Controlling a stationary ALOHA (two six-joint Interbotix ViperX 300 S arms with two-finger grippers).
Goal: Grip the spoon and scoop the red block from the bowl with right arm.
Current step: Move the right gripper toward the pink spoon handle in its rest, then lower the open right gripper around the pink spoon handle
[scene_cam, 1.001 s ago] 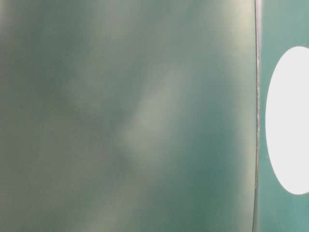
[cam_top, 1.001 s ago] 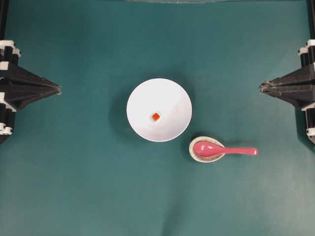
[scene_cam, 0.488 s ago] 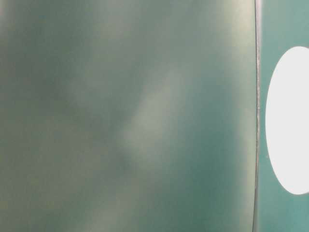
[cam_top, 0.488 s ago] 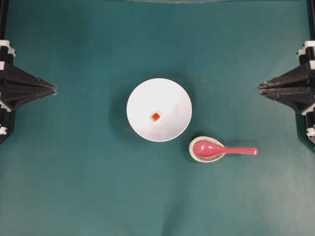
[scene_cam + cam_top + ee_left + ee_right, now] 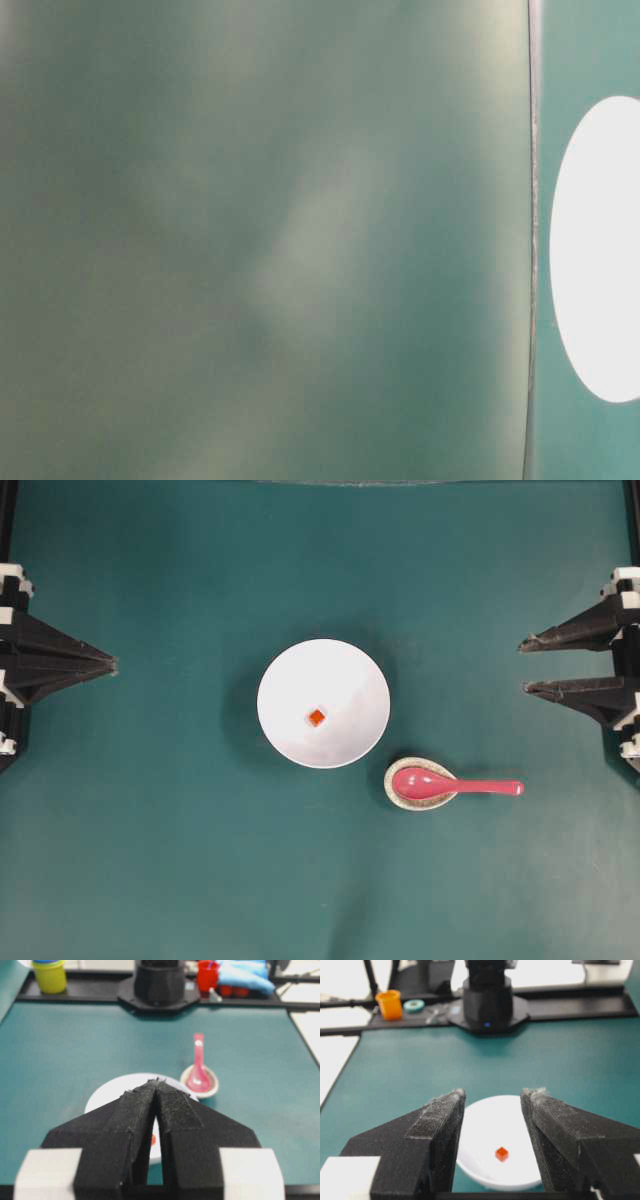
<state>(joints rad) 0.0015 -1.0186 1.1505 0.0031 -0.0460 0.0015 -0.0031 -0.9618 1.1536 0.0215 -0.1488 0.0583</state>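
Now, right gripper [image 5: 522, 664]: sitting at the right edge of the overhead view, level with the bowl's upper half and well apart from every dish; its two black fingers [image 5: 440, 1125] are standing clearly apart with a wide gap between the tips, and they are gripping nothing.
Left gripper [image 5: 113, 664]: sitting at the left edge of the overhead view, well apart from the bowl; its fingers [image 5: 140, 1105] are pressing together to a single point and are holding nothing.
Spoon [image 5: 450, 784]: lying right of and below the bowl in the overhead view, its glossy pink-red scoop resting in the speckled cream spoon rest [image 5: 398, 795] and its straight handle pointing toward the right gripper's side, past the rest's rim and over the table; nothing is touching it.
Bowl [image 5: 285, 680]: sitting upright near the middle of the green table [image 5: 160, 860], just beside the spoon rest; whether they are touching, I cannot tell.
Red block [image 5: 316, 717]: lying on the bowl's white floor, near its centre, apart from the wall; in the right wrist view it is showing through the gap between the parted fingers.
Left wrist view: showing the bowl partly hidden behind the closed fingers, with the spoon in its rest beyond and to the right.
Table-level view: blurring into green haze, with a white oval at the right edge.
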